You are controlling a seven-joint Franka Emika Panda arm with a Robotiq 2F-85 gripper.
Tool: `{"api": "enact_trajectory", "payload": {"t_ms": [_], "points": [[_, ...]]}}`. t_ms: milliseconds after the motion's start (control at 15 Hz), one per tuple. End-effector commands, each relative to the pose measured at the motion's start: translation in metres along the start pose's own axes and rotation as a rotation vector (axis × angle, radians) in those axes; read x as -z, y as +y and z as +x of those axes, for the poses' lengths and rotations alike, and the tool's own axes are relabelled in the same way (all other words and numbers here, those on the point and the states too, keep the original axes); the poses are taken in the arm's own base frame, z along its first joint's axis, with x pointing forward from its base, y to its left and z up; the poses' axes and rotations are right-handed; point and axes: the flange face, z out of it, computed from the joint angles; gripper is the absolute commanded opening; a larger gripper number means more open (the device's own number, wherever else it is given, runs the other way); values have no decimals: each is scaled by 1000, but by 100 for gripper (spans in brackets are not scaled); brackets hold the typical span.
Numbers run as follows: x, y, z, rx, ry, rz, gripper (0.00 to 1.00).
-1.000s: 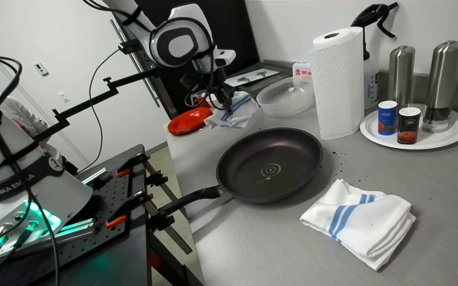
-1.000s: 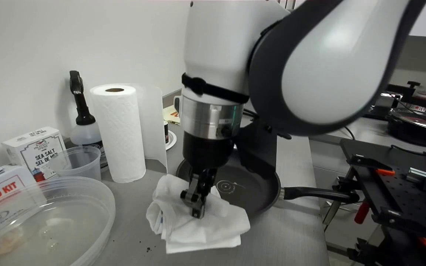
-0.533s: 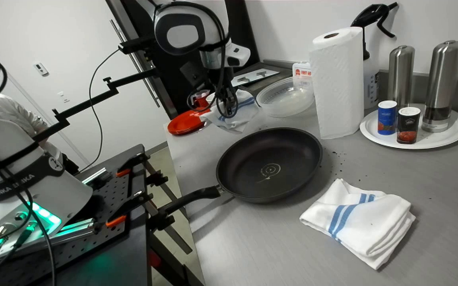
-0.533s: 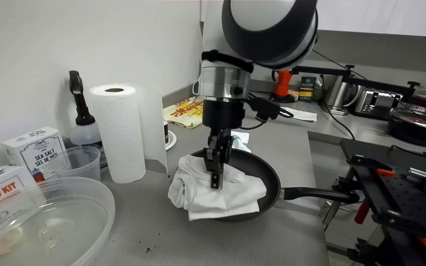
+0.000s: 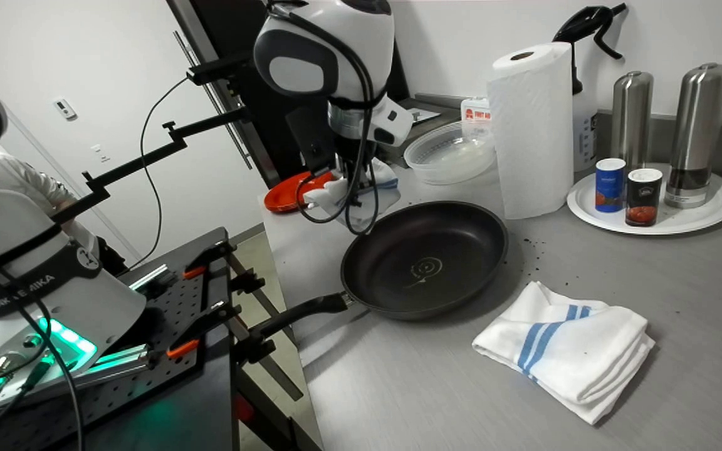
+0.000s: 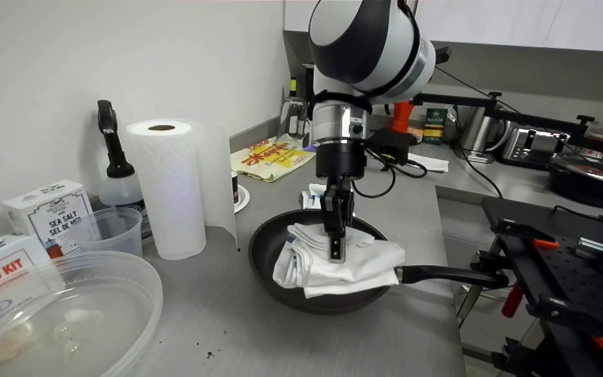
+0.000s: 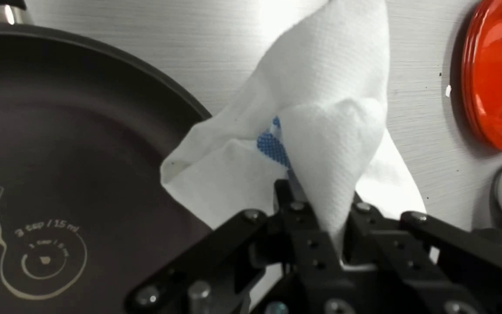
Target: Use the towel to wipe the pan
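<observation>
The black pan (image 5: 423, 263) sits on the grey counter; it also shows in an exterior view (image 6: 270, 248) and fills the left of the wrist view (image 7: 81, 165). My gripper (image 6: 337, 250) is shut on a white towel with blue stripes (image 6: 354, 272), pinching a fold between its fingers (image 7: 320, 196) in the wrist view. The held towel (image 7: 320, 126) hangs by the pan's rim, partly over the pan and partly over the counter. I cannot tell whether it touches the pan. In an exterior view cables partly hide the gripper. A second folded towel (image 5: 568, 351) lies beside the pan.
A paper towel roll (image 5: 533, 138) stands behind the pan. Red plates (image 5: 295, 193) and a clear plastic bowl (image 5: 449, 156) are near the held towel. A white plate (image 5: 712, 207) holds grinders and shakers. The pan's handle (image 5: 304, 313) sticks out past the counter edge.
My gripper has carried the towel over from beside the pan to its rim. In the exterior views it moved nearer the pan. The pan and the second towel stayed still.
</observation>
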Motion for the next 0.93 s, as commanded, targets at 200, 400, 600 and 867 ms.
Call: {"api": "enact_trajectory", "payload": {"t_ms": [200, 400, 600, 867], "points": [[-38, 25, 17, -66, -12, 9, 4], [-54, 31, 28, -86, -5, 0, 4], [-68, 34, 38, -105, 0, -6, 4], [-74, 43, 50, -141, 7, -5, 4]]}}
